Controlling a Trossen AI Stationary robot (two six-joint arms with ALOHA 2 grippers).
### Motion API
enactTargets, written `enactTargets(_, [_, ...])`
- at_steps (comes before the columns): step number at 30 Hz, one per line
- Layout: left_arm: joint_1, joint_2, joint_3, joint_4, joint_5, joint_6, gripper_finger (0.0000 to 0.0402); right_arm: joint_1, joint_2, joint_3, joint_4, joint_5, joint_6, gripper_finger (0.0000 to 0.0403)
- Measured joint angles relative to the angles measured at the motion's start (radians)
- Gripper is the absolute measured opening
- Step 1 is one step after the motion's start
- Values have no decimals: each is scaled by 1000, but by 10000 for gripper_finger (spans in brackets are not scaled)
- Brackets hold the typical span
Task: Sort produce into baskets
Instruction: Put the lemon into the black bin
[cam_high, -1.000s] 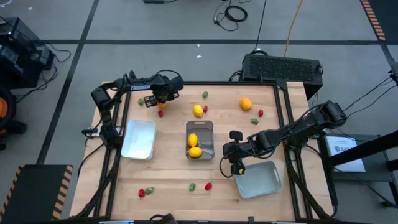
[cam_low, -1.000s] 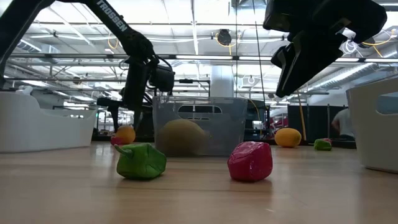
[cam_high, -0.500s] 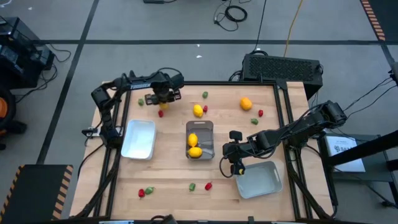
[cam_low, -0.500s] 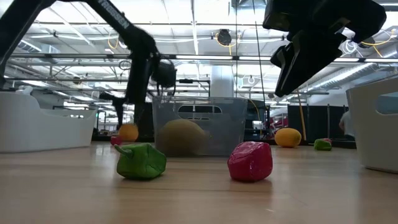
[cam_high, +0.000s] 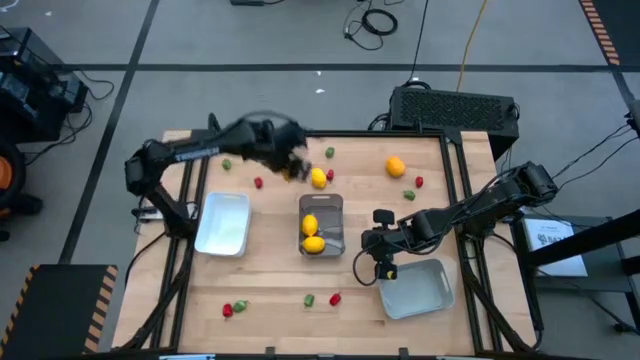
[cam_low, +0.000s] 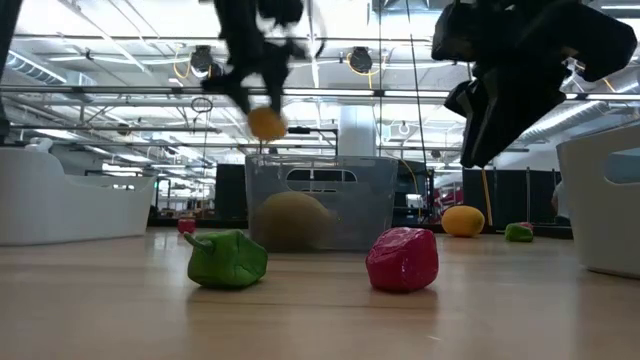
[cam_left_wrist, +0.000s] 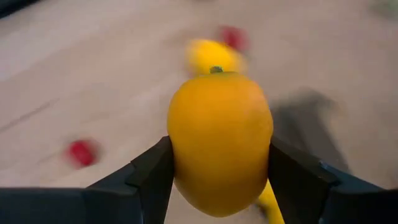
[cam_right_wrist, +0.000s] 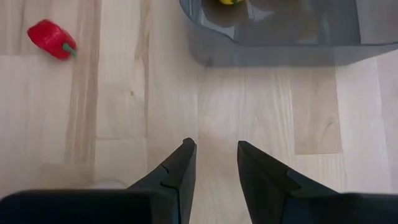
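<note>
An orange lemon-like fruit (cam_left_wrist: 217, 130) hangs high over the table with my left gripper (cam_high: 291, 168) shut on it, left of and beyond the clear bin (cam_high: 322, 240); the low view shows the fruit (cam_low: 266, 123) well above the bin (cam_low: 320, 200). That bin holds two yellow fruits (cam_high: 312, 236). A white tray (cam_high: 222, 222) stands to the left. At the near right is a grey-blue tray (cam_high: 415, 288), and my right gripper (cam_high: 383, 268) hovers open at its left edge, holding nothing (cam_right_wrist: 214, 155). My left gripper pinches the orange fruit by its two opposite sides (cam_left_wrist: 181, 155), one dark finger (cam_left_wrist: 152, 177) on each side, across its widest part. The fingers slant steeply down from above. The fruit is lifted clear of the table, its small green stem end (cam_left_wrist: 216, 70) pointing away from the wrist.
Loose produce lies about: a yellow fruit (cam_high: 318, 178) and a red piece (cam_high: 330, 175) beyond the clear bin, an orange fruit (cam_high: 396, 166), red (cam_high: 418, 182) and green (cam_high: 408, 194) pieces at far right, and several red and green pieces near the front edge (cam_high: 309, 298).
My left gripper has risen from the far left of the table and swung right toward the clear bin, rolling its wrist. The orange fruit, which lay on the table by the gripper, is now lifted clear and carried high.
</note>
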Motion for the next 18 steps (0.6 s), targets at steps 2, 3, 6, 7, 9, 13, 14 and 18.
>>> enactTargets(2, [-92,1,-2,60,-3,45,231,0,0,0,0,0,17,109])
enactTargets(3, [-135,5,-4,87,-14,64,231,0,0,0,0,0,28,109])
enactTargets(6, [-251,35,-3,228,-42,142,231,0,-3,0,-3,-20,50,109])
enactTargets(7, [-282,46,-3,256,-48,168,231,0,-8,0,-10,-40,56,109])
enactTargets(9, [-333,73,-3,311,-74,205,231,-1,-20,0,-17,-85,67,109])
enactTargets(13, [-378,125,-3,331,-134,230,231,1,-61,0,-57,-126,110,109])
enactTargets(14, [-378,139,-3,330,-137,234,231,4,-73,0,-66,-125,121,109])
enactTargets(18, [-378,194,-3,339,-140,298,231,23,-117,0,-72,-95,134,109])
